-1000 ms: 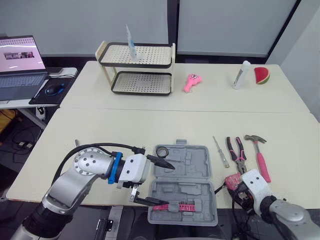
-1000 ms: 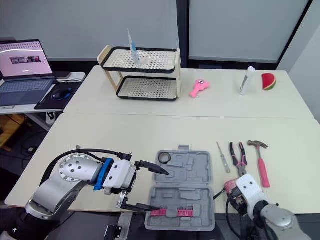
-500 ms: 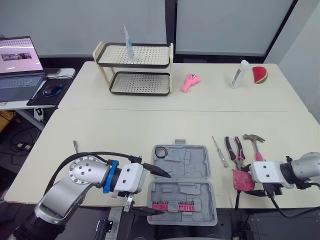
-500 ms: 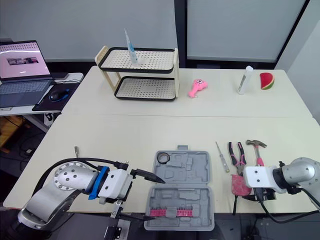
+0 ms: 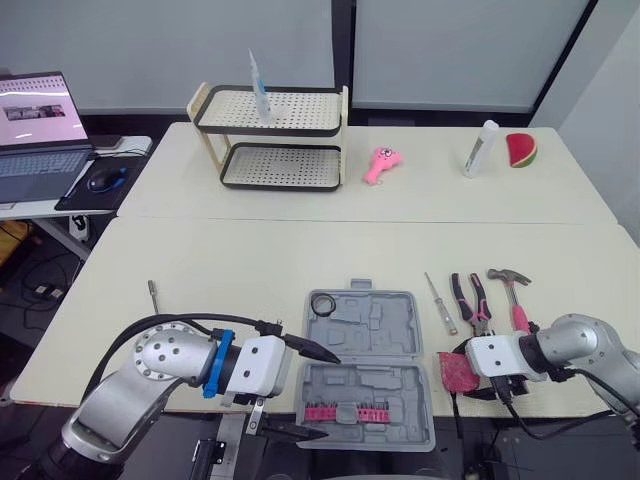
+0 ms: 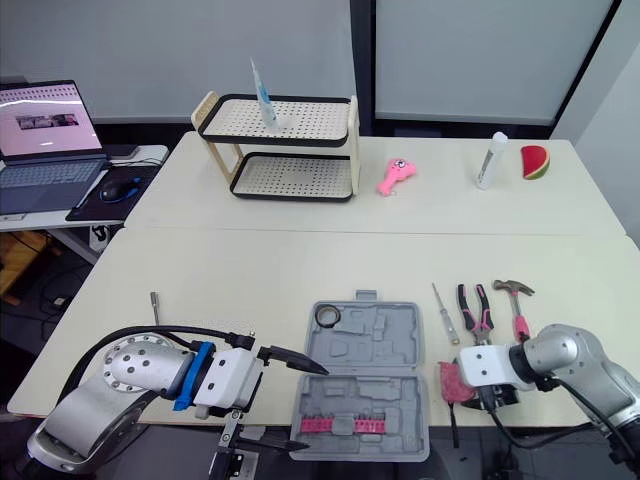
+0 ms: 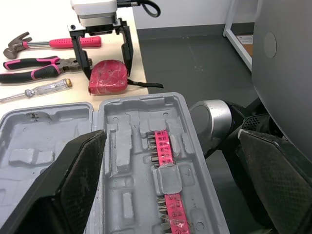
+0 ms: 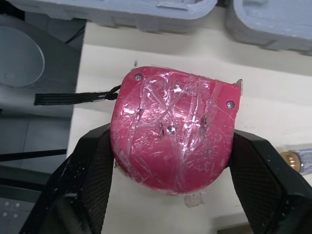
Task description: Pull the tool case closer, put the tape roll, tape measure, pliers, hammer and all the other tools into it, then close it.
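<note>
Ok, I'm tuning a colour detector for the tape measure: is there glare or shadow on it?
Right wrist view: white glints streak the crinkled clear wrap on the tape measure, which sits gripped in the right gripper. Left wrist view: it looks evenly lit, without strong glare.

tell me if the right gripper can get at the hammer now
Probably not yet: the right gripper is shut on the tape measure. The hammer lies uncovered close by, next to the pliers, so reach looks fine once the gripper is emptied.
</note>
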